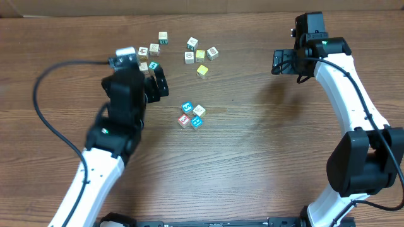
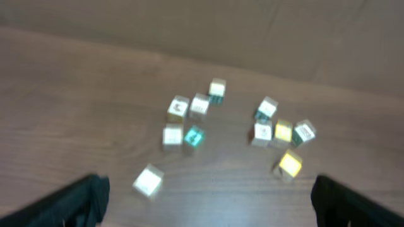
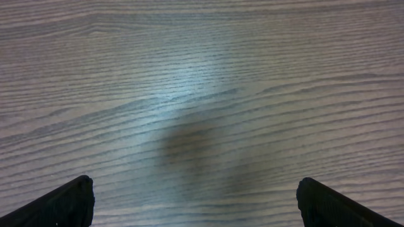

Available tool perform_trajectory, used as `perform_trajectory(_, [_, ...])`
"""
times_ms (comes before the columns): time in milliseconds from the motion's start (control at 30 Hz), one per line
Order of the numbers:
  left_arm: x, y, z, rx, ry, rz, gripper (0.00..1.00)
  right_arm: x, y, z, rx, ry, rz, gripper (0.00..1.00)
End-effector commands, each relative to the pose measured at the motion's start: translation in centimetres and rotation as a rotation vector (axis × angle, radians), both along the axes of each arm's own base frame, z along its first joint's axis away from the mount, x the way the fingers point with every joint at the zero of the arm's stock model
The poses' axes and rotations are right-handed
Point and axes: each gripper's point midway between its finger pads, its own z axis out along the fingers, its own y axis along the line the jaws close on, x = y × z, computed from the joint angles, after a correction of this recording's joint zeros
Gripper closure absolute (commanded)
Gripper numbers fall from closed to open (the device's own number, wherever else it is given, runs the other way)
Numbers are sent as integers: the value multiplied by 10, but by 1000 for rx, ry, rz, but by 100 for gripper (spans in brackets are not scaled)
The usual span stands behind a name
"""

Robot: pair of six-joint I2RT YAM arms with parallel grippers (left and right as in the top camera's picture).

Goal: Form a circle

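Note:
The circle [image 1: 191, 115] is a tight little ring of small cubes at mid-table: two bright blue, one red [image 1: 184, 120] and one cream-white [image 1: 199, 110]. My left gripper [image 1: 156, 81] hangs open up and to the left of the ring, apart from it. In the left wrist view the left gripper [image 2: 208, 211] has its dark fingers [image 2: 79, 202] spread wide with nothing between them, and the ring is out of view. My right gripper [image 1: 281, 62] is far to the right. The right wrist view shows this gripper [image 3: 202, 211] open over bare wood.
Loose cubes lie at the back: a cream group [image 1: 151, 49] with a teal-green cube [image 1: 153, 65], and a second group with yellow cubes [image 1: 201, 55]. A cream cube [image 2: 148, 181] lies close to the left fingers. A black cable [image 1: 39, 94] loops at the left.

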Motion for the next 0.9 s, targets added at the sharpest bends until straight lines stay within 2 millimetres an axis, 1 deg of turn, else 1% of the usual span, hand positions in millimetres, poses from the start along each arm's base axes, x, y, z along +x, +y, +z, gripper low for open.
perform_trajectory(0, [-5, -4, -12, -42, -109, -38, 1, 3, 1, 10, 4, -28, -1, 0])
perform_trajectory(67, [-6, -5, -12, -71, -191, -51, 1, 3, 1, 10, 4, -28, -1, 0])
perform_trajectory(133, [-10, -6, -19, -101, -229, -69, 0, 3, 1, 10, 4, -28, -1, 0])
perform_trajectory(200, [-17, -2, -36, -146, -215, -62, 0, 3, 1, 10, 4, -28, -1, 0])
perform_trajectory(333, [-35, 12, -80, -229, -140, 1, 0, 3, 1, 10, 4, -28, -1, 0])
perform_trajectory(400, [-44, 21, -96, -252, -124, 32, 0, 3, 1, 10, 4, -28, -1, 0])
perform_trajectory(567, [-66, 37, -125, -264, -107, 78, 1, 3, 1, 10, 4, -28, -1, 0])
perform_trajectory(700, [-82, 47, -141, -262, -94, 107, 1, 3, 1, 10, 4, -28, -1, 0])
perform_trajectory(867, [-97, 60, -150, -263, -113, 139, 0, 3, 1, 10, 4, -28, -1, 0])
